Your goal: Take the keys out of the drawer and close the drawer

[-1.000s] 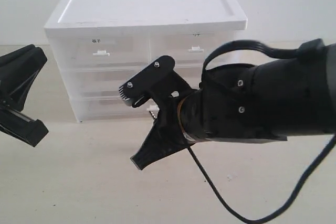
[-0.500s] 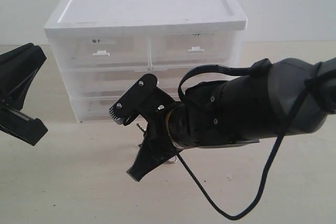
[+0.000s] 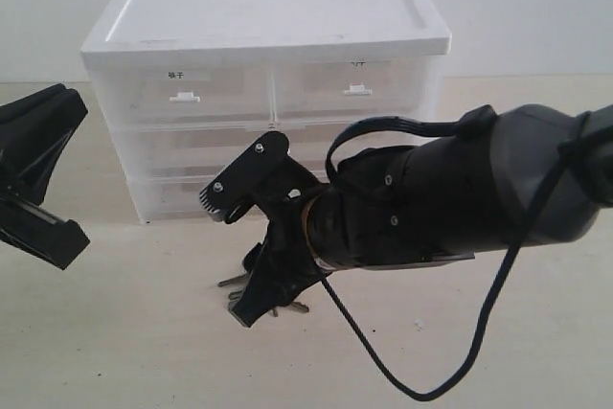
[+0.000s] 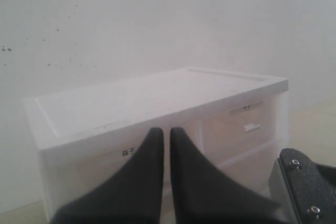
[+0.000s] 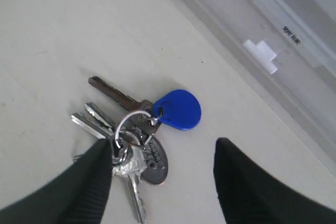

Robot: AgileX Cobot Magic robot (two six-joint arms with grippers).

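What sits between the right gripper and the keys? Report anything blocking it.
Nothing visible blocks it. The keys lie bare on the table in front of the drawer. The right gripper hangs open over them, one finger on each side. One finger overlaps the edge of the bunch in the right wrist view.

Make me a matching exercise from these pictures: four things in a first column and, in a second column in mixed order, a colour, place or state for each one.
Column one
1. keys
2. fob
3. right gripper
4. cabinet top

Column two
A. white
B. jaws open, over the keys
C. blue
D. lying on the table

Right pairs: 1-D, 2-C, 3-B, 4-A
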